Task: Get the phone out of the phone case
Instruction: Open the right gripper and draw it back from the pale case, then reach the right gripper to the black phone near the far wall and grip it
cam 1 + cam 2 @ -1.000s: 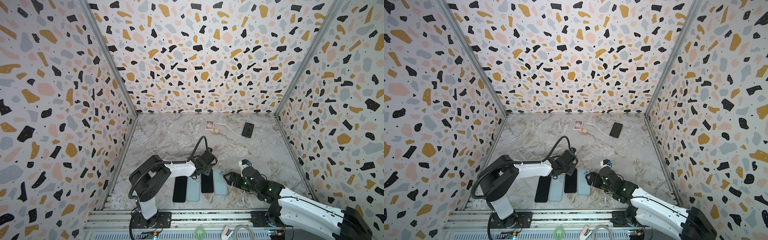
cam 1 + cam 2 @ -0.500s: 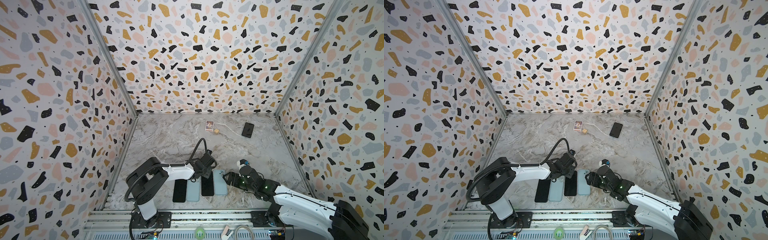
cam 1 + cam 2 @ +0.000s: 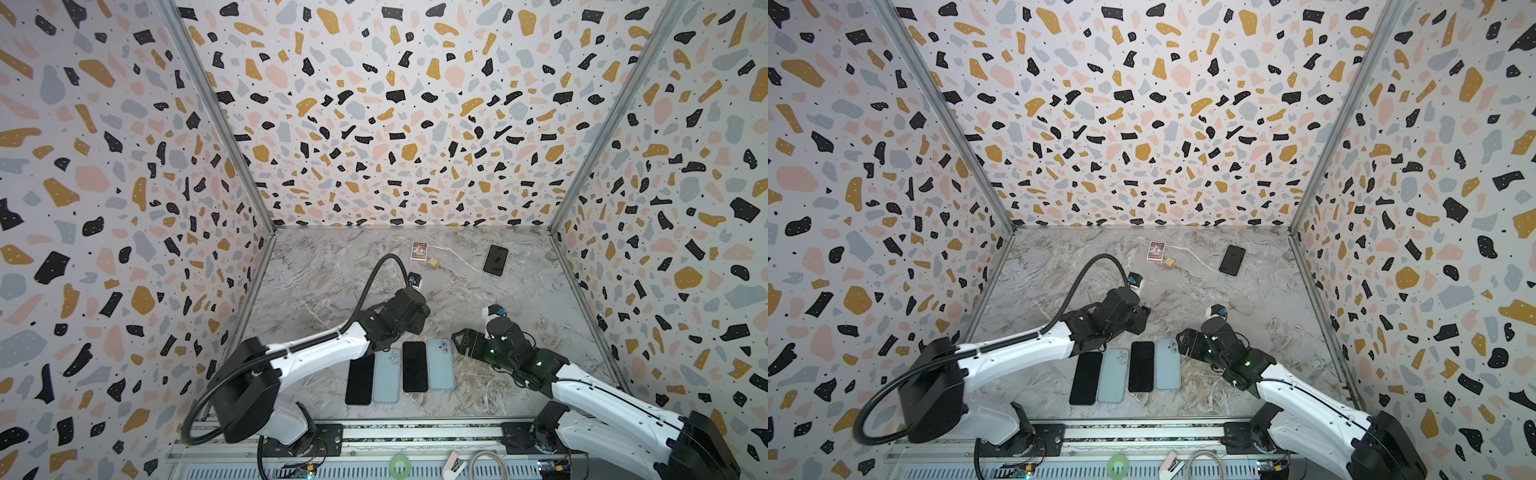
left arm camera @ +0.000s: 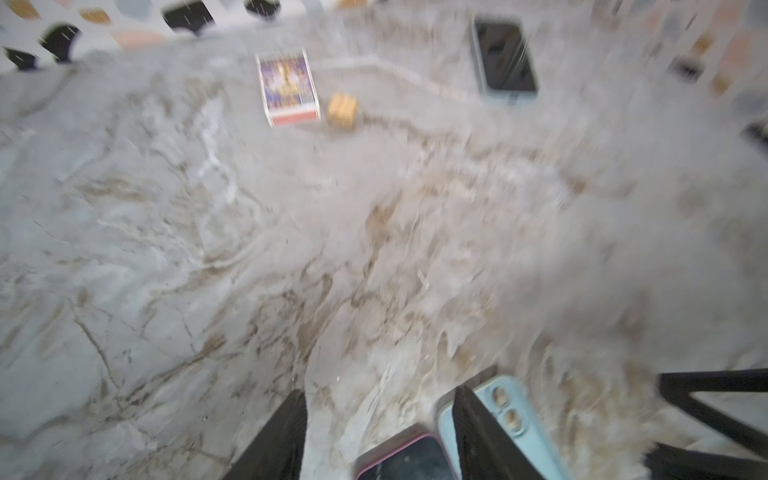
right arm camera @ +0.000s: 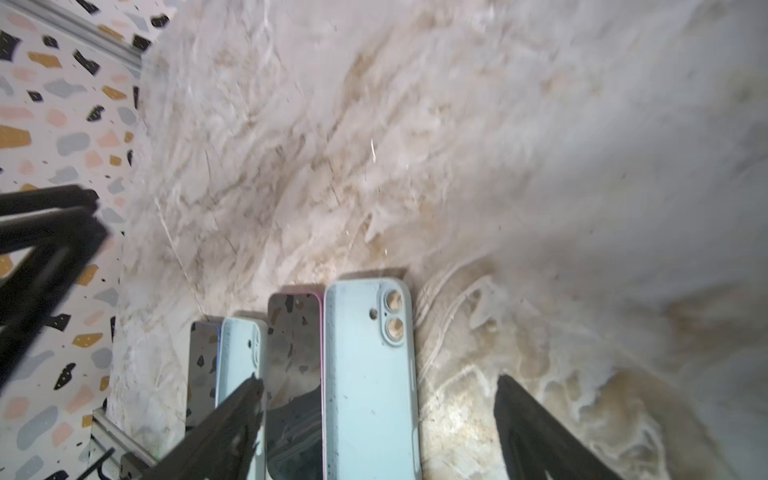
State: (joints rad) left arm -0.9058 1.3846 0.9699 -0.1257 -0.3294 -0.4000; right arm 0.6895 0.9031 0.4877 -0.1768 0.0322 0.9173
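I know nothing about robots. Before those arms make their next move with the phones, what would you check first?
1. The left gripper is open and empty: ok.
2. The right gripper is open and empty: ok.
3. The front row lies flat, with two bare phones and two empty cases side by side: ok.
4. The phone at the back is out of its light blue case: not ok, it sits inside it.
5. There is free space around that phone: ok, the card box and wooden block lie apart from it.
6. Which arm can reach it: cannot tell.
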